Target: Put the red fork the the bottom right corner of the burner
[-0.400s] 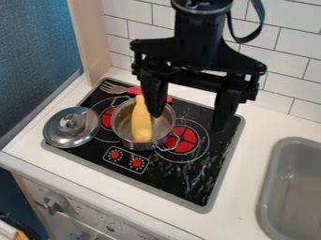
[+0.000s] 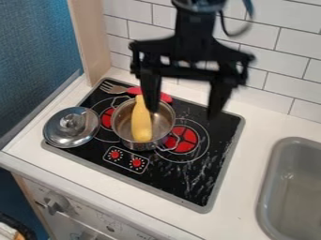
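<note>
The gripper [image 2: 183, 115] hangs open over the back part of the stove, its two fingers wide apart with nothing between them. Its left finger is in front of the pot's back rim in the view. The red-handled fork [image 2: 134, 90] lies along the back left edge of the black burner plate [image 2: 188, 180], its metal tines pointing left and its red handle running behind the pot and partly hidden by the left finger. The plate's bottom right corner has nothing lying on it.
A metal pot [image 2: 164, 123] holding a yellow squash-like object [image 2: 141, 124] stands mid-stove. Left of it lies a silver lid [image 2: 71, 127]. A grey sink [image 2: 294, 187] is at the right, a tiled wall [image 2: 282, 70] behind.
The gripper has shifted slightly, its right finger moving left and up in the view, and it looks a little narrower. More of the fork's red handle shows. The stove items are unmoved.
</note>
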`<state>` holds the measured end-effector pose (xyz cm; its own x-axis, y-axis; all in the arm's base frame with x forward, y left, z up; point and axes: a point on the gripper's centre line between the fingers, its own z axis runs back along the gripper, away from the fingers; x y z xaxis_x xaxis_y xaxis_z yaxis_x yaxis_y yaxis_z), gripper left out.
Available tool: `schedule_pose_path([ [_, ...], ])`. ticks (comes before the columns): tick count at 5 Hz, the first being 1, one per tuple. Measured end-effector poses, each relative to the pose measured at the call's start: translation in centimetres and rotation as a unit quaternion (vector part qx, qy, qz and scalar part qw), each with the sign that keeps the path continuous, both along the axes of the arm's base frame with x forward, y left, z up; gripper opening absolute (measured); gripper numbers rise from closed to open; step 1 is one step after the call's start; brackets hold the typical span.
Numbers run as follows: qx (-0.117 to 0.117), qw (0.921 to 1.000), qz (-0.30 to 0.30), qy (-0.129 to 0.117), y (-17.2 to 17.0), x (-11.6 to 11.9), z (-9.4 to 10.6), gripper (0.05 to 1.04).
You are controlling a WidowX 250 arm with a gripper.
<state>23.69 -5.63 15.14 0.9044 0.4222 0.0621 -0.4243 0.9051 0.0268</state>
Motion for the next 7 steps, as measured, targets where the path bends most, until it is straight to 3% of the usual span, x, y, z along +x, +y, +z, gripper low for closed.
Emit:
schedule_pose_path([
  [1, -0.01, 0.9919, 0.126, -0.018, 2.5, 3.3, -0.7, 0.999],
  [2, -0.006, 0.9683, 0.243, -0.059, 4.3, 7.4, -3.0, 0.999],
  [3, -0.007, 0.9271, 0.363, -0.094, 7.0, 9.8, -3.9, 0.999],
  [4, 0.01, 0.8821, 0.454, -0.125, 8.8, 12.0, -5.4, 0.999],
  [6, 0.005, 0.8686, 0.485, -0.102, 12.7, 14.7, -8.3, 0.999],
  [7, 0.002, 0.8661, 0.491, -0.096, 14.3, 14.5, -9.0, 0.999],
])
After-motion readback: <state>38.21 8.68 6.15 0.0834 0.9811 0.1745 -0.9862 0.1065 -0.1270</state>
